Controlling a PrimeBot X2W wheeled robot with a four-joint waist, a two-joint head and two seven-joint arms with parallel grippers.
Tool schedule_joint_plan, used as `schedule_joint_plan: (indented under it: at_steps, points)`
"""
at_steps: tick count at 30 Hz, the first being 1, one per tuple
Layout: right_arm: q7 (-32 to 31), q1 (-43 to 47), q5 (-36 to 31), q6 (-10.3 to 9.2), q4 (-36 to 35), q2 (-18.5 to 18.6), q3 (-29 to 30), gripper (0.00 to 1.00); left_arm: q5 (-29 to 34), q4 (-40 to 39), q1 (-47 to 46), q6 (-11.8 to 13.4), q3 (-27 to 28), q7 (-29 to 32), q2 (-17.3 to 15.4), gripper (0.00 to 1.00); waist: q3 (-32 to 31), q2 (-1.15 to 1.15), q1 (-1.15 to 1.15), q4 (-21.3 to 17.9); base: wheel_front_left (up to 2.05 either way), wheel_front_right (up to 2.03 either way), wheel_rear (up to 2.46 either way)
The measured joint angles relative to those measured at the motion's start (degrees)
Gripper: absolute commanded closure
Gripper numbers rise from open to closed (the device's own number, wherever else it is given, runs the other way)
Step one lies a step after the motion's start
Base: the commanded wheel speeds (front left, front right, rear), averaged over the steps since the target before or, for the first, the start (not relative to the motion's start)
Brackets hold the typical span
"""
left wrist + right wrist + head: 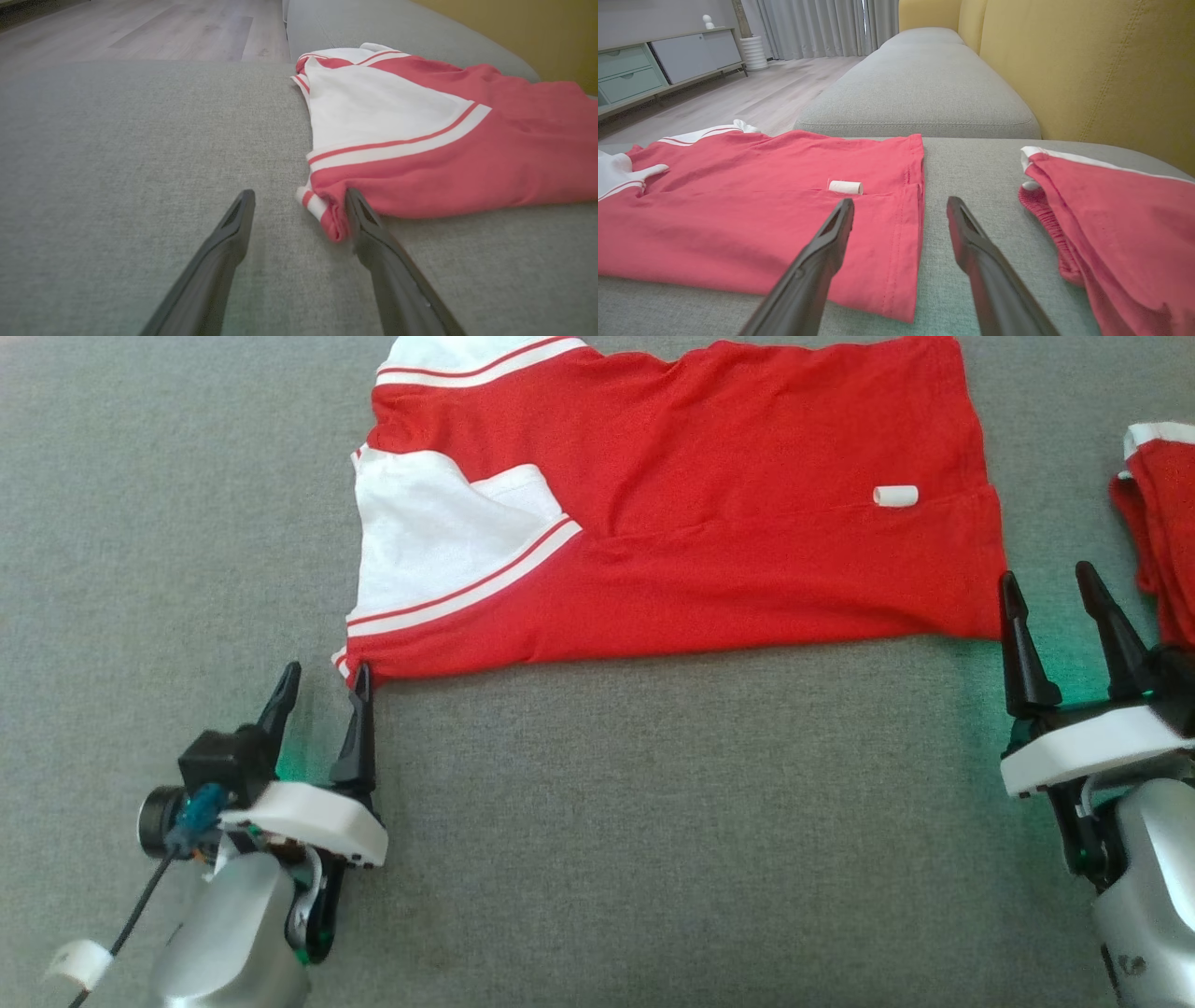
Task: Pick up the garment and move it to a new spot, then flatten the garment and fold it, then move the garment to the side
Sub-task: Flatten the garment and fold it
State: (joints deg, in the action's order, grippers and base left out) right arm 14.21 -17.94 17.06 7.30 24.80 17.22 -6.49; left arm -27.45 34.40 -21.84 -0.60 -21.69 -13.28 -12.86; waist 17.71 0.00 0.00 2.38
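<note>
Garment [709,504] lies folded flat on the grey sofa cushion [653,821], left gripper [327,670] and right gripper [1046,574] both spread, empty, at its near corners, probably lined up for the next fold.

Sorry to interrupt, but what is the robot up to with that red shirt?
The robot is folding a red and white shirt on a grey sofa cushion. The shirt lies flat, partly folded; the left gripper and right gripper stand open at its near corners, holding nothing. Another red garment lies to the right.
</note>
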Motion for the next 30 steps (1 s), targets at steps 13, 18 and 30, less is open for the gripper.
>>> schedule_joint_plan:
  at_steps: [13, 18, 30]
  points:
    - [0.0, 0.0, 0.0, 0.00, 0.8, 0.2, -0.2, 0.00, -2.9, 4.8, -2.8, -5.2, -1.9, 3.9, 0.8, 1.00, -0.3, 0.00, 0.00, -0.2, 0.00, 0.00, 0.00]
    - [-0.7, -0.2, 0.9, 0.00, 6.4, -0.2, -1.5, 0.00, -2.9, 5.0, -2.8, -5.5, -2.7, 2.4, 0.6, 1.00, -1.0, 0.00, 0.00, 0.2, 0.00, 0.00, 0.00]
    - [-7.3, -4.2, 1.2, 0.00, 15.5, -2.3, -1.7, 1.00, -1.7, 4.6, -2.7, -5.5, -4.1, 0.6, 0.2, 1.00, -2.2, 0.00, 0.00, 1.9, 0.00, 0.00, 0.00]
